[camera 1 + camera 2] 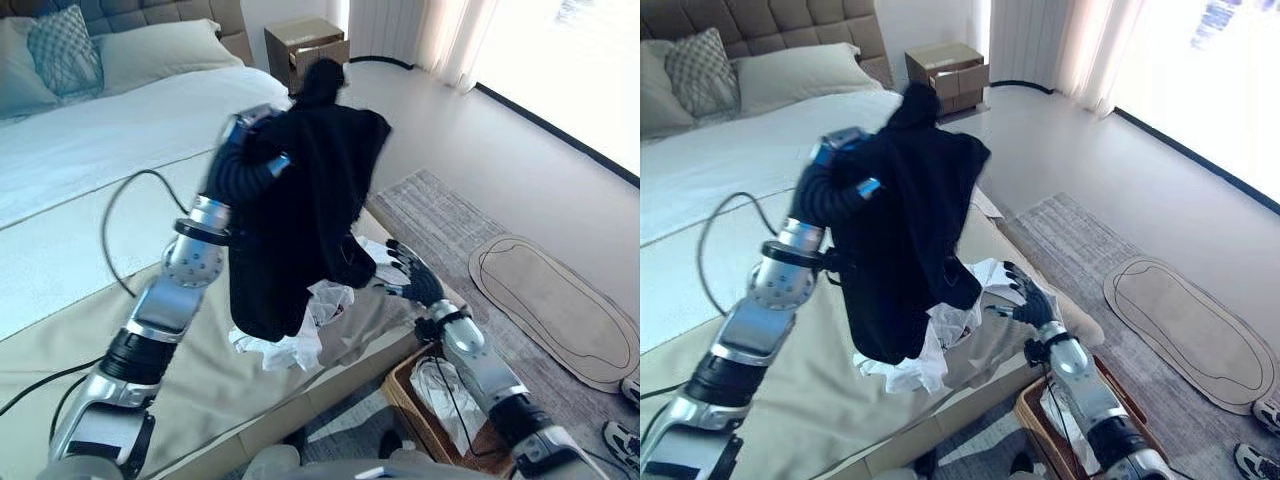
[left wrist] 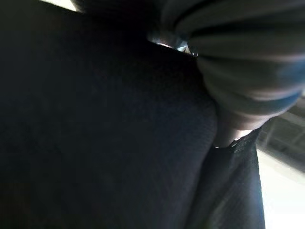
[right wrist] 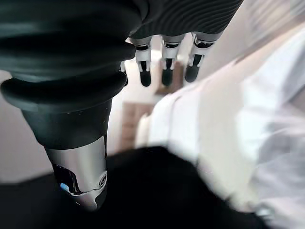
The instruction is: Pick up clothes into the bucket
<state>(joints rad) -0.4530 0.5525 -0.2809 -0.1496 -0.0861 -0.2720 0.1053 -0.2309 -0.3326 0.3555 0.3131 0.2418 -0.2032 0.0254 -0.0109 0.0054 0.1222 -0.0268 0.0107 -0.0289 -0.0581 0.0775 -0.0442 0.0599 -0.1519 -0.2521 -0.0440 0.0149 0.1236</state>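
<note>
A black garment (image 1: 305,210) hangs high over the bed's foot, draped over my raised left hand (image 1: 250,165), whose dark ribbed cover shows beside the cloth. In the left wrist view the black cloth (image 2: 105,124) lies right against the cover. Crumpled white clothes (image 1: 285,345) lie on the bed under it. My right hand (image 1: 408,275) hovers open at the bed's edge just right of the hanging garment, fingers (image 3: 167,71) straight. A wicker basket (image 1: 405,395) with white cloth inside stands on the floor against the bed, below my right forearm.
The bed (image 1: 90,200) with pillows fills the left. A wooden nightstand (image 1: 305,45) stands at the back. A grey rug (image 1: 450,225) and an oval beige mat (image 1: 555,300) lie on the floor to the right, with shoes (image 1: 625,440) at the lower right.
</note>
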